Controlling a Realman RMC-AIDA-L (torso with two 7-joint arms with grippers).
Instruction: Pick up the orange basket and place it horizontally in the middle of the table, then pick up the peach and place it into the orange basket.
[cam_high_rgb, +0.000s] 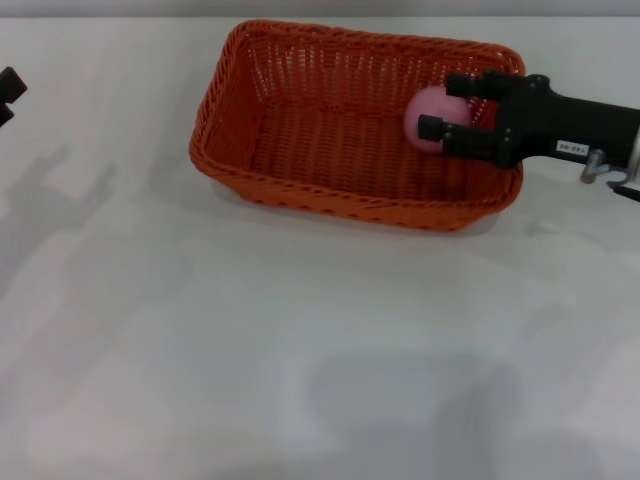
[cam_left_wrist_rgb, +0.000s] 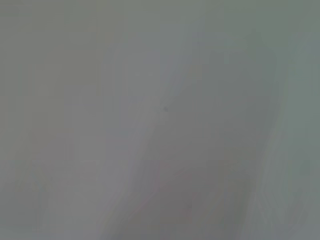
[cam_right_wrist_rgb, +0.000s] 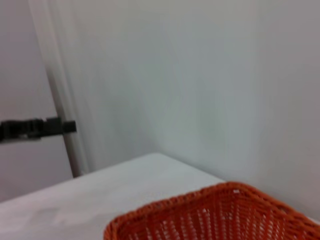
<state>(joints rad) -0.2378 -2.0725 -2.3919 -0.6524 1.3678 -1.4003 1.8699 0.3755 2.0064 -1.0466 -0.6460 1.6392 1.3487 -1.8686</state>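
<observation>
1. The peach (cam_high_rgb: 430, 118) sits beneath the open fingers of the right gripper (cam_high_rgb: 443, 107), in the right end of the basket (cam_high_rgb: 330, 140). It looks let go in the interior near the right wall; whether it touches the floor of the basket cannot be told.
2. The right gripper is opening over the peach, one finger on its far side and one on its near side. The black arm reaches in from the right edge across the basket's right rim.
3. The basket lies on the table (cam_high_rgb: 300, 340) toward its far side, roughly central, its long side running left to right with a slight skew. Apart from the peach it holds nothing. In the right wrist view only a corner of its rim (cam_right_wrist_rgb: 220, 210) shows, with the table beyond.
4. The left gripper (cam_high_rgb: 8, 95) is parked at the far left edge of the head view, well apart from the basket; it is spread. Its wrist view shows only a plain grey surface.
5. Step in hand, as I judge it: the basket part looks done, and the peach is being placed.
6. The next move calls for lifting clear without catching the right rim. The round peach may roll now that it is freed.
</observation>
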